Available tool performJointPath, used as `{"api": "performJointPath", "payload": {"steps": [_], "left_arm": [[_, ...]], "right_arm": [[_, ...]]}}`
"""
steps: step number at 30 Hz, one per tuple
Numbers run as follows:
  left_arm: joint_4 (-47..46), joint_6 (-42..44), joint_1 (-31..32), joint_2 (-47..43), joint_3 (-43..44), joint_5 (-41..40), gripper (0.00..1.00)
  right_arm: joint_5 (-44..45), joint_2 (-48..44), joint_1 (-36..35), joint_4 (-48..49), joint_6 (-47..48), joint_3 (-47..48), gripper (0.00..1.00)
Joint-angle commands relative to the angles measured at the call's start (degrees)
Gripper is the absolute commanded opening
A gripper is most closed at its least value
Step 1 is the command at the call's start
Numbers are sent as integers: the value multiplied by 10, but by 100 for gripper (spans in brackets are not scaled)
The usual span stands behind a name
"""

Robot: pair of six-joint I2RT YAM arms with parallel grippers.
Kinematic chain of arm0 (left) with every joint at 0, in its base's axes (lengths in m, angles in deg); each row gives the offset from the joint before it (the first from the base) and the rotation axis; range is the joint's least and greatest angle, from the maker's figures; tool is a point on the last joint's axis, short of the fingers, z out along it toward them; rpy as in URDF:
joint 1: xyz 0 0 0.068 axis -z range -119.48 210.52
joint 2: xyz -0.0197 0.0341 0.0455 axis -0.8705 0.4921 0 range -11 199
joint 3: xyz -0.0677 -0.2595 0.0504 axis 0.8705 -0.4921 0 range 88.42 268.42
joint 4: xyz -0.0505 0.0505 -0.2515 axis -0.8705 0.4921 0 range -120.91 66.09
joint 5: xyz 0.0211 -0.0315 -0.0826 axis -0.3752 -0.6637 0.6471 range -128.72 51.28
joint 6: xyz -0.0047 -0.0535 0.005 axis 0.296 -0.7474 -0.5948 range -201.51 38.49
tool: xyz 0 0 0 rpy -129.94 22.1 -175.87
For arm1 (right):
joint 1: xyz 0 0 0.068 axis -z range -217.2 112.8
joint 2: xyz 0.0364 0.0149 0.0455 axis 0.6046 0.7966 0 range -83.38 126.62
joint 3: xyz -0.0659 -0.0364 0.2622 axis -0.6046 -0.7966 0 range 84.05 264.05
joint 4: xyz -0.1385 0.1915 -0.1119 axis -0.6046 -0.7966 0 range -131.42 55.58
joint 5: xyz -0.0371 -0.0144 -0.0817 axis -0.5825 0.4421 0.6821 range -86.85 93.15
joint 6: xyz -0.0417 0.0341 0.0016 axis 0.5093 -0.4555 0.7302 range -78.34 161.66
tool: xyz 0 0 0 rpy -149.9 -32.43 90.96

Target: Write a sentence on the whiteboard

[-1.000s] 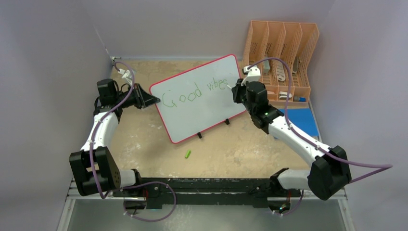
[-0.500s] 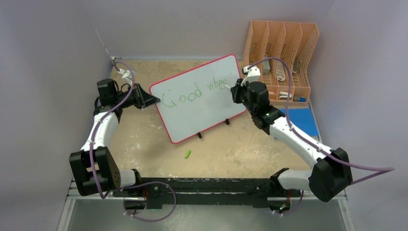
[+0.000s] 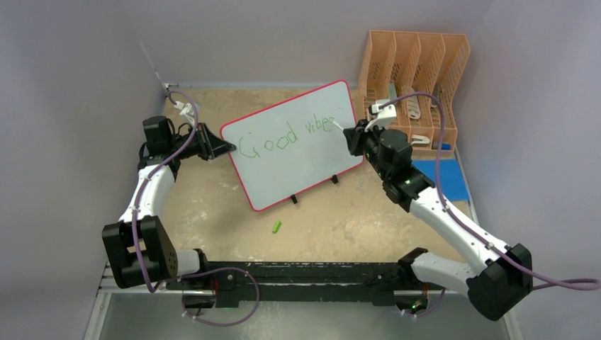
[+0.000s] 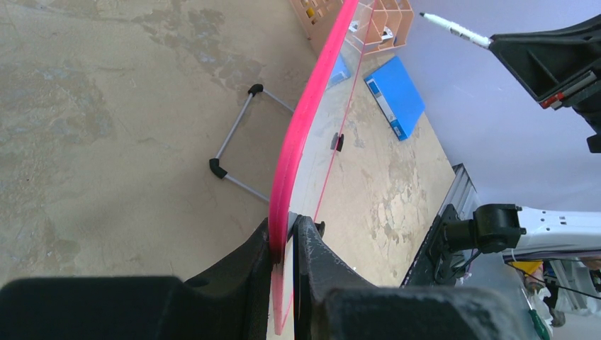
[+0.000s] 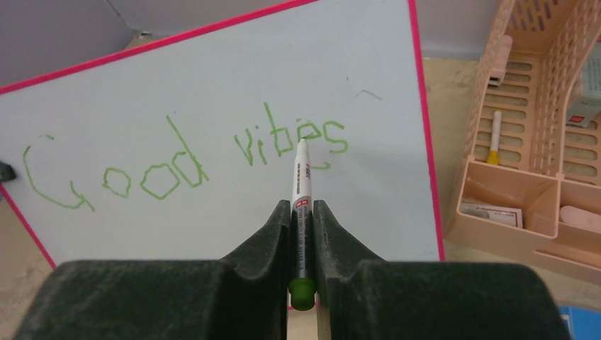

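The whiteboard (image 3: 290,159) stands tilted on small black feet mid-table, red-rimmed; edge-on in the left wrist view (image 4: 306,117). Green letters of the sentence (image 3: 283,137) read "Good vibes" on one line (image 5: 181,159). My left gripper (image 3: 224,147) is shut on the board's left edge (image 4: 284,235). My right gripper (image 3: 352,137) is shut on a green-ended marker (image 5: 301,185), with the jaws (image 5: 302,212) tight round its barrel. The marker's tip (image 4: 453,30) points at the end of "vibes" and hangs a little off the board's face.
An orange slotted organiser (image 3: 418,74) with small items stands at the back right, close behind my right wrist. A flat blue rectangle (image 3: 450,177) lies under the right arm. A green marker cap (image 3: 277,227) lies in front of the board. A wire stand (image 4: 234,149) props the board from behind.
My right arm has risen a little, drawing the marker away from the board's face. The left arm and the board have stayed still.
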Motion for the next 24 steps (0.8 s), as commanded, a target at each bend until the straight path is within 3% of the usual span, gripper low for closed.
{"api": "performJointPath", "payload": {"steps": [1, 6, 24], "left_arm": [[6, 15, 4, -4, 8, -37, 0], [4, 13, 4, -4, 6, -37, 0], [-3, 7, 5, -9, 1, -37, 0]], "right_arm": [[-12, -19, -28, 16, -4, -11, 0], [54, -21, -105, 9, -2, -12, 0], [147, 3, -286, 22, -53, -40, 0]]}}
